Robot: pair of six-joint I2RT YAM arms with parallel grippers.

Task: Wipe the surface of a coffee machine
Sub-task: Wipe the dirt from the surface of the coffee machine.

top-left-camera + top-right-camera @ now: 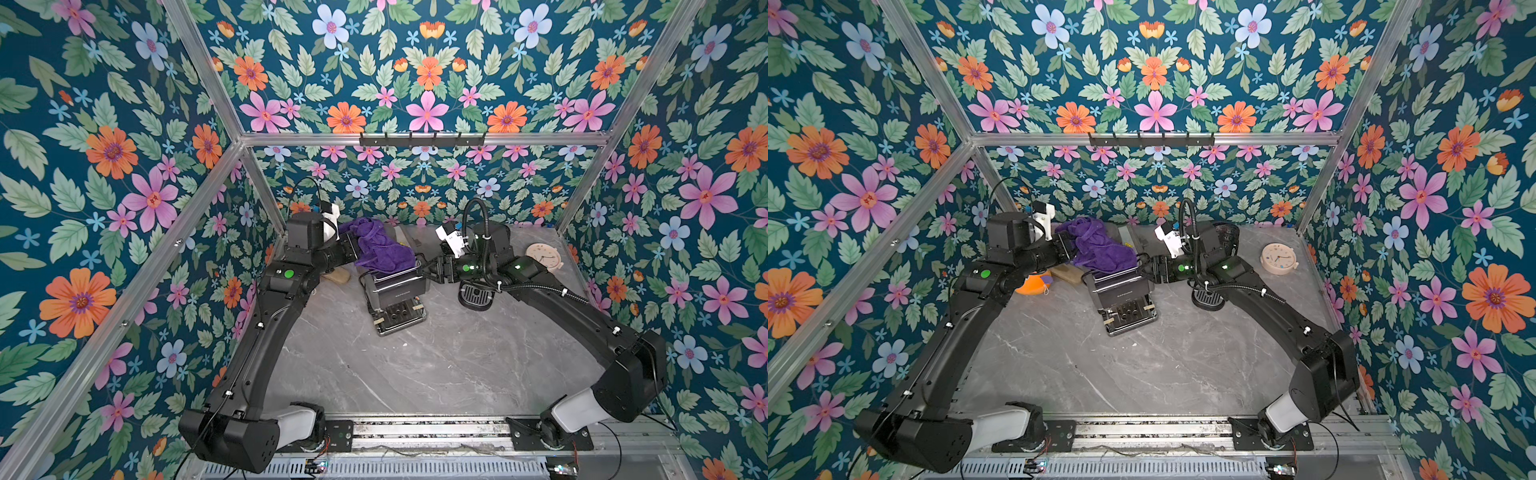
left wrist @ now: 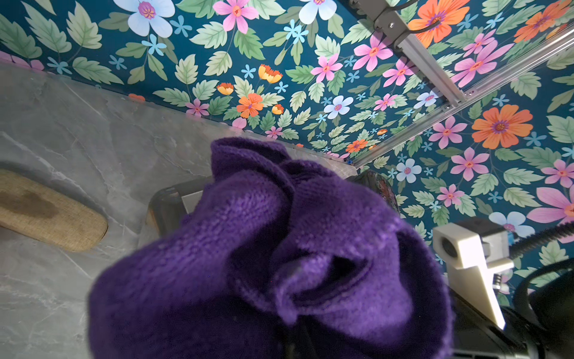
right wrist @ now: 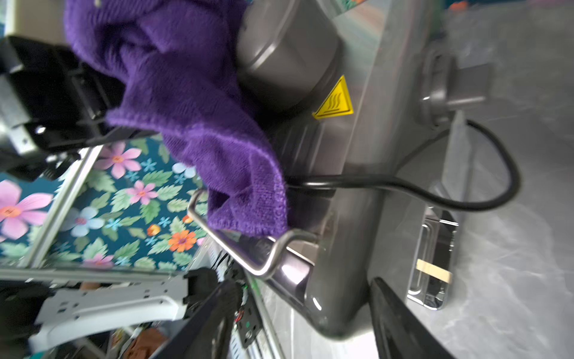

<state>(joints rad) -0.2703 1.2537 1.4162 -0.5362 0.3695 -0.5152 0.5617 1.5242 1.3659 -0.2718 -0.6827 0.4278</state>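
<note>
The dark grey coffee machine (image 1: 395, 291) (image 1: 1121, 296) stands mid-table, its drip tray toward the front. A purple cloth (image 1: 379, 245) (image 1: 1096, 246) is bunched on its top and hangs down the back past a wire rail (image 3: 248, 258). My left gripper (image 1: 351, 250) reaches in from the left and is shut on the cloth (image 2: 264, 248), which hides its fingers in the left wrist view. At the machine's right side my right gripper (image 1: 428, 271) (image 3: 310, 326) is open, its jaws straddling an upper corner of the machine (image 3: 341, 186) without closing on it.
A round pale clock (image 1: 543, 257) lies at the back right. A black round grille piece (image 1: 475, 296) sits under the right arm. A tan oval pad (image 1: 338, 276) (image 2: 46, 211) and an orange object (image 1: 1034, 284) lie left of the machine. The machine's black cord (image 3: 466, 199) loops beside it.
</note>
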